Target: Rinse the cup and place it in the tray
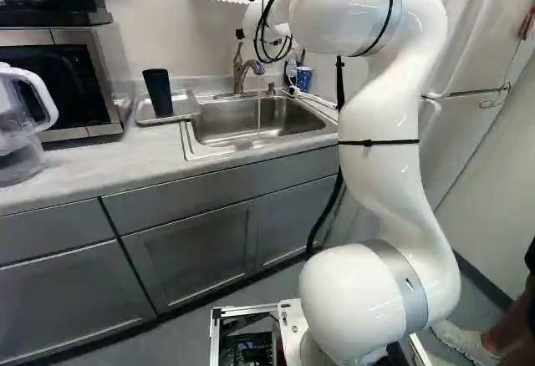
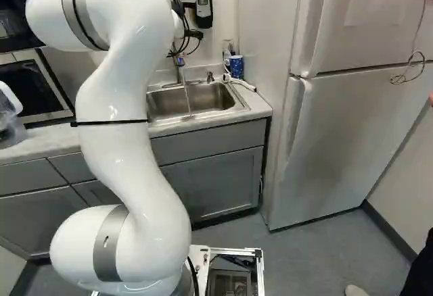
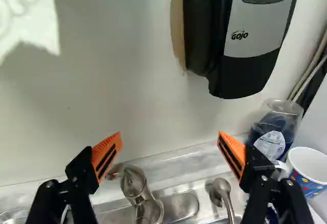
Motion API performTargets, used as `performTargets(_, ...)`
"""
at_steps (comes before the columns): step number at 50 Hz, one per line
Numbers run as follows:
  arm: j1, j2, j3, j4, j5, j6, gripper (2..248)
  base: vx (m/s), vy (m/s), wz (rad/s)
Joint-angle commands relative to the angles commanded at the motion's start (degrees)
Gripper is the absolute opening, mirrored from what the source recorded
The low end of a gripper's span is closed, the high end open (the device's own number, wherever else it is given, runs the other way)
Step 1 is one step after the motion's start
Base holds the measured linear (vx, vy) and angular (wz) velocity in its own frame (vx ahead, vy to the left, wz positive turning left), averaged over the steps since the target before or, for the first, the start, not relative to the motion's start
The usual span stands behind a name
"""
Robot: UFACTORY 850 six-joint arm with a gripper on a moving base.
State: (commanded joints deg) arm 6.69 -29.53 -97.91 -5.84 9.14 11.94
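My gripper (image 3: 170,144) stands open in the wrist view, with no object held between its orange pads. It faces the wall above the sink, and the faucet (image 3: 137,185) shows low between its fingers. A dark cup (image 1: 158,92) stands on the metal tray (image 1: 189,107) left of the sink (image 1: 251,124) in the left base view; whether it is rim up or down I cannot tell. A thin stream of water runs from the faucet into the sink. The base views hide the gripper's fingers.
A black and grey soap dispenser (image 3: 255,35) hangs ahead of the gripper. A patterned paper cup (image 3: 308,170), a clear bottle of dark blue liquid and a small spout (image 3: 222,191) are beside it. Left of the tray are a microwave (image 1: 58,82) and a clear pitcher (image 1: 21,124); a fridge (image 2: 338,127) stands right.
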Motion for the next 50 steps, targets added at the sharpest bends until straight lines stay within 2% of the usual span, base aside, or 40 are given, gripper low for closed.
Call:
performTargets(31, 0.08, 0.21, 0.26, 0.0, -5.07, 0.0, 247, 0.0, 0.0, 0.0)
performTargets(50, 1.05, 2.28, 2.82, 0.0, -5.25, 0.0, 247, 0.0, 0.0, 0.0)
